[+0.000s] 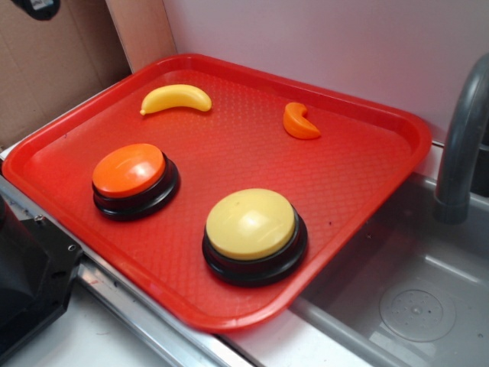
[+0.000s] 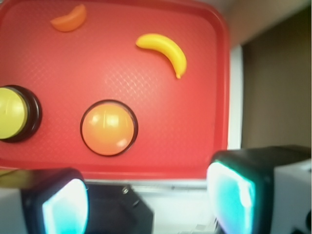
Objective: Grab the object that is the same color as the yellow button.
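Observation:
A glossy yellow toy banana [image 1: 176,99] lies at the far left of the red tray [image 1: 359,183]; in the wrist view the banana [image 2: 164,49] is at the upper middle. The pale-yellow domed button [image 1: 250,224] on a black base stands near the tray's front edge; it shows at the left edge of the wrist view [image 2: 10,113]. My gripper [image 2: 148,202] is open and empty, high above the tray's near edge, well away from the banana. The gripper's tip just shows at the top left of the exterior view.
An orange-topped button [image 1: 129,170] stands left of the yellow one, also in the wrist view [image 2: 107,127]. A small orange crescent [image 1: 299,122] lies at the tray's far right. A grey faucet [image 1: 462,130] and sink basin [image 1: 416,310] are at the right. Cardboard [image 1: 46,69] stands behind left.

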You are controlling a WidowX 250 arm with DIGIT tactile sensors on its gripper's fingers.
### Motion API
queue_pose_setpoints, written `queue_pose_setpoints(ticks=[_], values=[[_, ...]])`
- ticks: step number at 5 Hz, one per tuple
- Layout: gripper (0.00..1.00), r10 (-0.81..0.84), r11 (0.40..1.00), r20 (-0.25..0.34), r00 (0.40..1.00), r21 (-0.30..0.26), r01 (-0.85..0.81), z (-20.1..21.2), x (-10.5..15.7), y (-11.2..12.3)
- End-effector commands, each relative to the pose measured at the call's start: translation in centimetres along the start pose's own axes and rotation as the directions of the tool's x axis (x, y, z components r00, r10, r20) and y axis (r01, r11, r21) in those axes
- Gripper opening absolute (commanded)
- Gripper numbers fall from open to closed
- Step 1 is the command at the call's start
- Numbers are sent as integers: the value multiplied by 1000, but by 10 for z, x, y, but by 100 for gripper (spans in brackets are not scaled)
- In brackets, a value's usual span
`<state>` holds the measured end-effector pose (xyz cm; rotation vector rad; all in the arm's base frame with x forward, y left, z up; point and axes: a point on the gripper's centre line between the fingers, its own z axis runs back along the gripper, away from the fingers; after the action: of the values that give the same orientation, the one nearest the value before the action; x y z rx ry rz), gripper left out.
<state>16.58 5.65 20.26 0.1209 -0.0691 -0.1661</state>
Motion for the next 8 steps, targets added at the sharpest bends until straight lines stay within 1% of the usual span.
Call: queue_pose_setpoints(ticks=[1,2,3,4,5,6,7,8], values=[[100,-321,941,6,947,118,318,-79,63,44],[100,-431,895,9,902,136,426,-106,86,41],[100,-485,864,25,874,173,474,-127,104,41],[100,-504,850,19,864,191,492,-153,123,55],[100,-512,851,33,858,152,502,-170,131,65],[100,-521,854,44,853,45,519,-187,130,62],[57,-518,854,48,854,-22,519,-190,120,60],[0,-490,871,40,871,-23,491,-192,114,62]])
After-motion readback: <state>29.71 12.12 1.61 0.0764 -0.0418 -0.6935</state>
